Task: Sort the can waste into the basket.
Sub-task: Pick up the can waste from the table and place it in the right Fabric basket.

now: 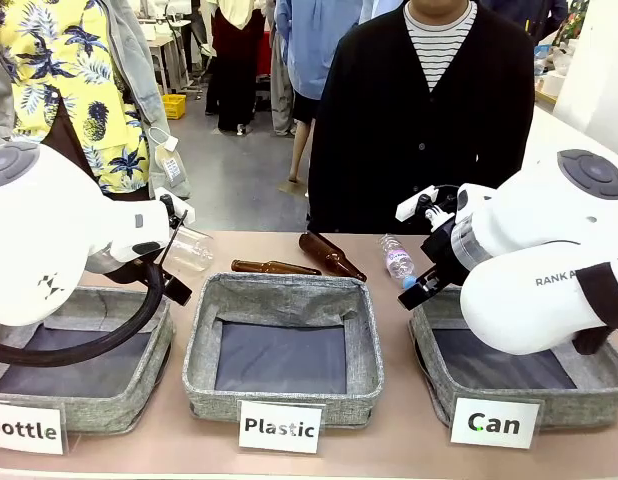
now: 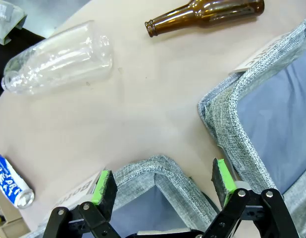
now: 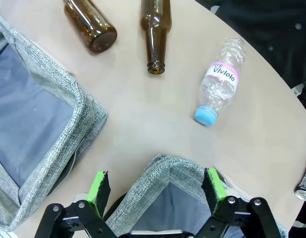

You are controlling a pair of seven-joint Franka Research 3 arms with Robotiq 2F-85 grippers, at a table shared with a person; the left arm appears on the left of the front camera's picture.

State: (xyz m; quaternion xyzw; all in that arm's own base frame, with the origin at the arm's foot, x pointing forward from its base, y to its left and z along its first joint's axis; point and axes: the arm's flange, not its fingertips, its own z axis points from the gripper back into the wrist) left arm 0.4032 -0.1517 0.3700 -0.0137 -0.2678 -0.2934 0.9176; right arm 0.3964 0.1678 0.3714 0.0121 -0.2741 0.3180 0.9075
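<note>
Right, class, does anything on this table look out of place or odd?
Nothing looks spilled. The blue can and the silver can lie loose near the edges of the table, outside the Can basket.

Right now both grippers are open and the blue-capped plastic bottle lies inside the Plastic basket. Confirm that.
One thing is wrong. Both the left gripper and right gripper are open, but the blue-capped plastic bottle lies on the table, outside the Plastic basket, as the right wrist view shows.
</note>
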